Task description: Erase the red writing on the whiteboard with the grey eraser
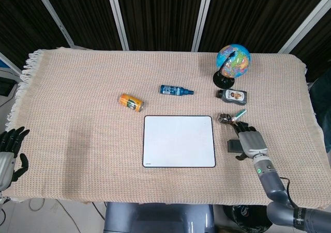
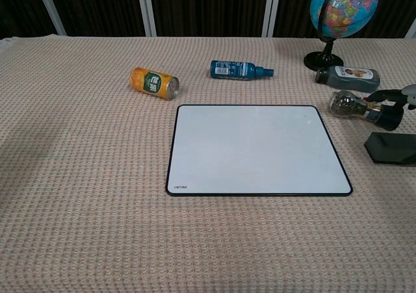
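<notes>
Grey eraser [image 2: 392,148] on the desk at 3 o'clock of the whiteboard [image 2: 257,149]; probably light, rigid, best gripped across its sides. Right hand [image 1: 252,140] above it, fingers apart, empty.

Table under beige woven cloth [image 1: 77,88]. Lying on it: whiteboard [image 1: 179,141] centre, orange can [image 1: 131,102] and blue spray bottle [image 1: 176,90] behind it; globe [image 1: 232,62], grey bottle [image 1: 231,94], small jar [image 1: 227,119], grey eraser [image 2: 392,148] to right.
</notes>
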`<action>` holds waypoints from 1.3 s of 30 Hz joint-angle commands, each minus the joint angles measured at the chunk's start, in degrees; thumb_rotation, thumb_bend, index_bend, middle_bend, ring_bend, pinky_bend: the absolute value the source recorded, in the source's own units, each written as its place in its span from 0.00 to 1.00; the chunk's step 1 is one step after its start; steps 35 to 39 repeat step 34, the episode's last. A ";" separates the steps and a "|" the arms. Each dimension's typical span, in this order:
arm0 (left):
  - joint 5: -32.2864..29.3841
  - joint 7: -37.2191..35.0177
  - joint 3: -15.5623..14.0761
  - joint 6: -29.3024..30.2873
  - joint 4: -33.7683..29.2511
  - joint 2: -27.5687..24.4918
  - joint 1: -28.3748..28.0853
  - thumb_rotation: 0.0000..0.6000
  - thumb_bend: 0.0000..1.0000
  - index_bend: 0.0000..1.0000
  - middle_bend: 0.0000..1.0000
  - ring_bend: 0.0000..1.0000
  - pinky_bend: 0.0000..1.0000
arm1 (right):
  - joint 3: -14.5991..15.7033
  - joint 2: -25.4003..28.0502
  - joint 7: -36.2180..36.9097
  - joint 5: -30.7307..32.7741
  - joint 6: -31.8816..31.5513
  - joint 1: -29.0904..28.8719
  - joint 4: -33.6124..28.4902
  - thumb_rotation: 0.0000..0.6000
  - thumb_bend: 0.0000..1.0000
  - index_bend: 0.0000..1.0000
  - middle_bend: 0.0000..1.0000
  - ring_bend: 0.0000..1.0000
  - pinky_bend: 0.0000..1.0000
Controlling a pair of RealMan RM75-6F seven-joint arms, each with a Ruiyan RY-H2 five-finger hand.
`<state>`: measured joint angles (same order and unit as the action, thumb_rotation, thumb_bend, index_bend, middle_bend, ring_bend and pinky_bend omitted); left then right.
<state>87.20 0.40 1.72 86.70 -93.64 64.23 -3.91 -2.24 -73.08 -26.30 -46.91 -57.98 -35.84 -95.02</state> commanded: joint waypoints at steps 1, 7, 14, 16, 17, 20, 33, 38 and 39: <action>0.03 0.00 0.00 0.01 0.01 0.00 0.00 1.00 0.73 0.09 0.04 0.00 0.00 | -1.08 2.99 0.91 -1.84 -3.59 1.38 -3.88 1.00 0.09 0.00 0.06 0.15 0.16; 0.29 0.16 0.07 0.36 0.16 0.03 0.02 1.00 0.73 0.10 0.04 0.00 0.00 | -0.09 8.78 5.74 -12.88 -14.27 7.72 -9.98 1.00 0.09 0.00 0.06 0.15 0.16; 0.30 0.39 0.02 0.24 0.08 0.05 -0.02 1.00 0.73 0.10 0.04 0.00 0.00 | 4.78 11.02 10.12 -27.09 -26.92 17.01 -10.23 1.00 0.09 0.00 0.05 0.14 0.16; 0.33 0.47 0.02 0.30 0.06 0.06 0.01 1.00 0.73 0.10 0.04 0.00 0.00 | 5.88 10.87 11.22 -29.53 -29.43 19.35 -9.43 1.00 0.09 0.00 0.04 0.14 0.16; 0.34 0.48 0.02 0.34 0.05 0.05 0.02 1.00 0.73 0.10 0.04 0.00 0.00 | 6.37 10.74 11.58 -30.53 -30.25 20.29 -8.99 1.00 0.09 0.00 0.03 0.13 0.16; 0.40 0.31 0.07 0.55 -0.11 0.00 0.09 1.00 0.73 0.10 0.04 0.00 0.00 | 7.66 10.14 12.56 -33.31 -32.19 22.75 -7.69 1.00 0.08 0.00 0.01 0.13 0.16; 0.60 0.01 0.07 0.99 -0.21 -0.15 0.28 1.00 0.73 0.10 0.04 0.00 0.00 | 6.49 6.52 12.26 -36.45 -35.40 27.63 -2.61 1.00 0.08 0.00 0.00 0.11 0.16; 0.63 0.04 0.05 1.00 -0.25 -0.16 0.29 1.00 0.73 0.10 0.04 0.00 0.00 | 6.34 6.49 12.15 -36.51 -35.17 27.71 -2.57 1.00 0.08 0.00 0.00 0.11 0.16; 0.63 0.04 0.05 1.00 -0.25 -0.16 0.29 1.00 0.73 0.10 0.04 0.00 0.00 | 6.34 6.49 12.15 -36.51 -35.17 27.71 -2.57 1.00 0.08 0.00 0.00 0.11 0.16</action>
